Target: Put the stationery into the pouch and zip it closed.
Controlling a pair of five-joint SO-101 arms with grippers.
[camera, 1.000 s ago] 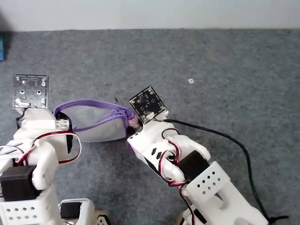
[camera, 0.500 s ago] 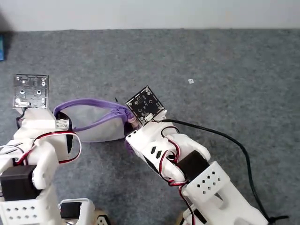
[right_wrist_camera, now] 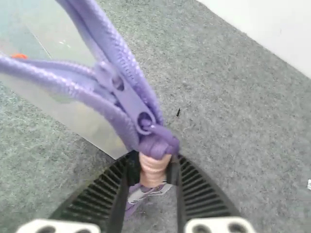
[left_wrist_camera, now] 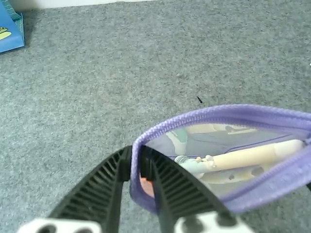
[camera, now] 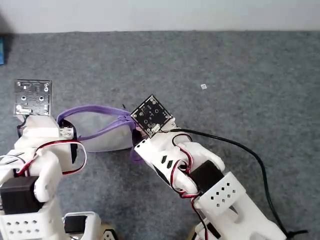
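Observation:
A purple-edged, see-through pouch (camera: 100,131) is held above the grey carpet between the two arms. My left gripper (camera: 67,132) is shut on the pouch's left end; in the left wrist view its fingers (left_wrist_camera: 114,179) pinch the purple rim (left_wrist_camera: 141,145). The mouth gapes open there, with a cream pen (left_wrist_camera: 248,155) and other stationery inside. My right gripper (camera: 136,134) is at the pouch's right end, closing on the pinkish zipper pull (right_wrist_camera: 154,167), which hangs from the purple slider (right_wrist_camera: 127,99).
A blue box (camera: 2,50) sits at the far left edge of the carpet. A black cable (camera: 240,147) trails from the right arm toward the front right. A tiny white scrap (camera: 203,86) lies farther back on the right.
The right gripper has shifted a little to the left along the pouch with the zipper pull in it. The left arm has kept still.

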